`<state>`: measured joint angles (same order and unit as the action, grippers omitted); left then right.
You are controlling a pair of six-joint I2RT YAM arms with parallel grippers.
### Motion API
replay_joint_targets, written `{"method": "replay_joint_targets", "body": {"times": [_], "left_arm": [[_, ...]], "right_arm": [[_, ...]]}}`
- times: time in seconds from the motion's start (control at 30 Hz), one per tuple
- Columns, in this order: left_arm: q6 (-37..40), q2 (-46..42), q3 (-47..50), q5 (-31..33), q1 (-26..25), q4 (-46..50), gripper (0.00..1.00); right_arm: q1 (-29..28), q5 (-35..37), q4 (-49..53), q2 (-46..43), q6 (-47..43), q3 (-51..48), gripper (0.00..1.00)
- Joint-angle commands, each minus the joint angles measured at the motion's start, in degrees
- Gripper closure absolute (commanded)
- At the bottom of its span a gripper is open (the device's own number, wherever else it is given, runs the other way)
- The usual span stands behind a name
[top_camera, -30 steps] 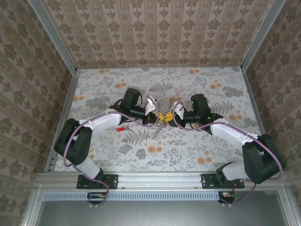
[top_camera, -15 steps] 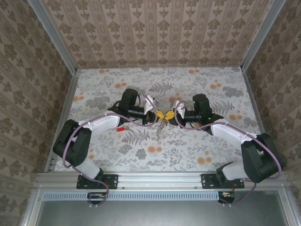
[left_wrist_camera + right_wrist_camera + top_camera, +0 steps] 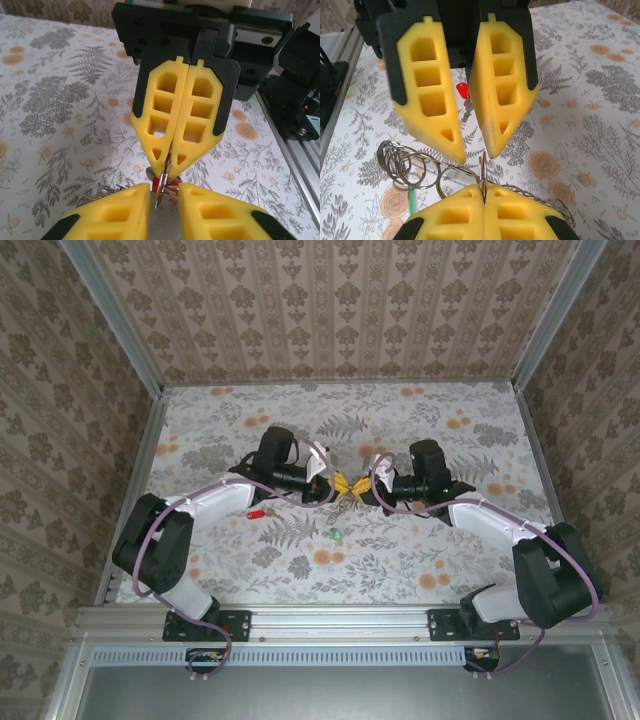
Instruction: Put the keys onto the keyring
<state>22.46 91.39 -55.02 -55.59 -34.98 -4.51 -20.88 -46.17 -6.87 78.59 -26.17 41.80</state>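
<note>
My two grippers meet tip to tip over the middle of the table. My right gripper (image 3: 362, 487) (image 3: 483, 192) is shut on a split ring of the keyring (image 3: 483, 170), held edge-on. The other rings (image 3: 395, 159) trail down to the left. My left gripper (image 3: 335, 483) (image 3: 165, 195) stands open, its fingertips (image 3: 452, 145) either side of that ring without pinching it. A red key head (image 3: 161, 186) shows just behind the ring. A green key (image 3: 337, 534) (image 3: 412, 196) hangs from the rings. Another red key (image 3: 257, 511) (image 3: 463, 90) lies under the left arm.
The table (image 3: 430, 420) has a floral cloth and papered walls on three sides. A metal rail (image 3: 340, 620) runs along the near edge. The purple cables (image 3: 290, 498) loop off both arms close to the grippers.
My left gripper has opened, while the right has closed fully on the ring. A green key hanging from the chain below the grippers now shows its face.
</note>
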Motion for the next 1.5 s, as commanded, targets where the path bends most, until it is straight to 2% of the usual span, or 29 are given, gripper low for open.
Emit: {"method": "replay_joint_targets", "body": {"times": [0.0, 0.1, 0.37, 0.97, 1.0, 1.07, 1.17, 1.23, 1.47], "left_arm": [[6.6, -0.2, -3.9, 1.7, -1.0, 9.5, 0.75], [9.4, 1.2, -6.3, 3.3, -1.8, 13.6, 0.72], [13.1, 3.5, -10.6, 5.4, -3.1, 19.4, 0.72], [15.5, 6.2, -14.3, 5.2, -3.9, 25.1, 0.75], [15.6, 6.3, -14.6, 5.2, -4.0, 25.4, 0.77], [16.0, 6.7, -15.1, 5.0, -3.9, 26.2, 0.89], [15.9, 6.4, -14.8, 4.8, -3.9, 25.9, 1.0], [15.5, 6.0, -14.5, 4.6, -3.9, 25.2, 1.0], [11.4, 4.2, -11.2, 2.3, -2.9, 18.1, 1.0]], "right_arm": [[-0.3, 1.5, 7.0, -1.9, -4.7, 4.1, 1.0], [-0.5, 2.6, 10.9, -2.1, -6.4, 6.0, 1.0], [-0.8, 2.2, 11.5, -2.8, -6.7, 7.0, 1.0], [-1.1, -0.7, 3.7, -1.6, -2.5, 5.9, 1.0], [-1.1, -0.7, 2.8, -1.7, -2.0, 5.5, 1.0], [-1.1, -0.8, 1.7, -1.7, -1.2, 5.0, 1.0], [-1.1, -0.4, 2.1, -1.4, -1.0, 4.9, 1.0], [-1.1, 0.4, 2.3, -1.5, -1.2, 4.4, 1.0], [-0.7, 3.3, 4.2, -0.9, -2.3, 2.2, 0.9]]}}
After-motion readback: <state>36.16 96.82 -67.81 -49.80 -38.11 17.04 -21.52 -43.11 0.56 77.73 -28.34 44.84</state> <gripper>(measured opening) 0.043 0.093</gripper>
